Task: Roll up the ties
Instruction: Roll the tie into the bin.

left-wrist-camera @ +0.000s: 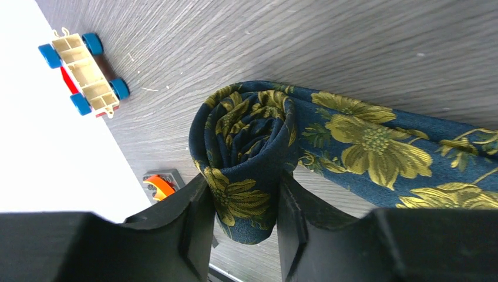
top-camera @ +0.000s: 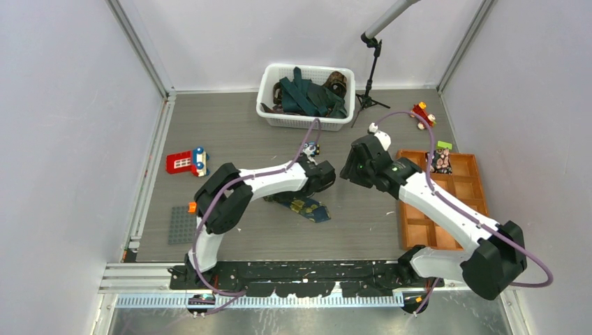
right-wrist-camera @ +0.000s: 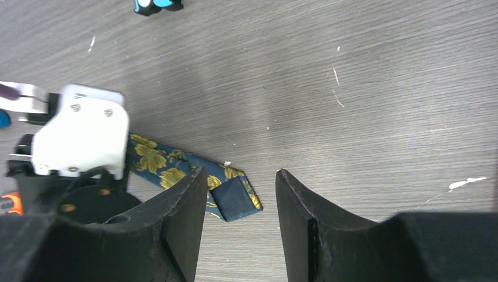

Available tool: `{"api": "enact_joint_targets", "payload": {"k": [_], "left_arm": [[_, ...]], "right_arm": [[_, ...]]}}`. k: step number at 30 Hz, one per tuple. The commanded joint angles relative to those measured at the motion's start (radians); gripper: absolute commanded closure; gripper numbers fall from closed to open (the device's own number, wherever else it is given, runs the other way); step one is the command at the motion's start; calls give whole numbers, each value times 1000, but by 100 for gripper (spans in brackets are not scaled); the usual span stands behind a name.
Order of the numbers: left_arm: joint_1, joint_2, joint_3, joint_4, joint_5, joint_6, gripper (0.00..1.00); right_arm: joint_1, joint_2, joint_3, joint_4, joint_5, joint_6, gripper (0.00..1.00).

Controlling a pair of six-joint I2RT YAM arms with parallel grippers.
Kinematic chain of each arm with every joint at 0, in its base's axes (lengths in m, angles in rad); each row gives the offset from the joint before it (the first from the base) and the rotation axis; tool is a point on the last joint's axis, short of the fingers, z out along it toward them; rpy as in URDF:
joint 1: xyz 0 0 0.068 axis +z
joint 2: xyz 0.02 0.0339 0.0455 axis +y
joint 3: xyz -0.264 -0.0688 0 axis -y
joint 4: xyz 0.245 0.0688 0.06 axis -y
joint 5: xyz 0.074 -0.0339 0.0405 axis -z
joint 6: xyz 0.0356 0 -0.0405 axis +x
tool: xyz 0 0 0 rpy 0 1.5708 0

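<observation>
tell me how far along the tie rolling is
Done: possibly one rolled tie in the orange tray, hard to confirm. In hand: the left tool grips the partly rolled floral tie; its tail lies flat on the table, the right tool open near it. Left: the ties heaped in the white basket.

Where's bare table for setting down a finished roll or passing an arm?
Bare table between the floral tie and the orange tray, near edge. Also between the red toy car and the white basket. Crowded at centre, where the left gripper and right gripper meet by the tie.
</observation>
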State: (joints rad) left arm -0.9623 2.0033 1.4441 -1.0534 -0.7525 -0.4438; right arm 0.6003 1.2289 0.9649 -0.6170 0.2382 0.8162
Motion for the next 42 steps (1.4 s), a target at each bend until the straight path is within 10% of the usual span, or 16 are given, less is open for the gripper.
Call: {"api": "enact_joint_targets", "payload": {"k": [1,16,30,42], "left_arm": [[-43,42,68,-20,30,-42,57],[-16,-128,145,-9,373,52,31],[469,-406,-213,319,1162,320,27],[497,-225,-195,307,1139,330,27]], "right_arm": [[-11,-71,14,-21,54,20,48],[-17,-111,86,-68,41,30,46],[-12,-36,78,11,-69,48,46],[-10,-36,59,27,-91,49,46]]}}
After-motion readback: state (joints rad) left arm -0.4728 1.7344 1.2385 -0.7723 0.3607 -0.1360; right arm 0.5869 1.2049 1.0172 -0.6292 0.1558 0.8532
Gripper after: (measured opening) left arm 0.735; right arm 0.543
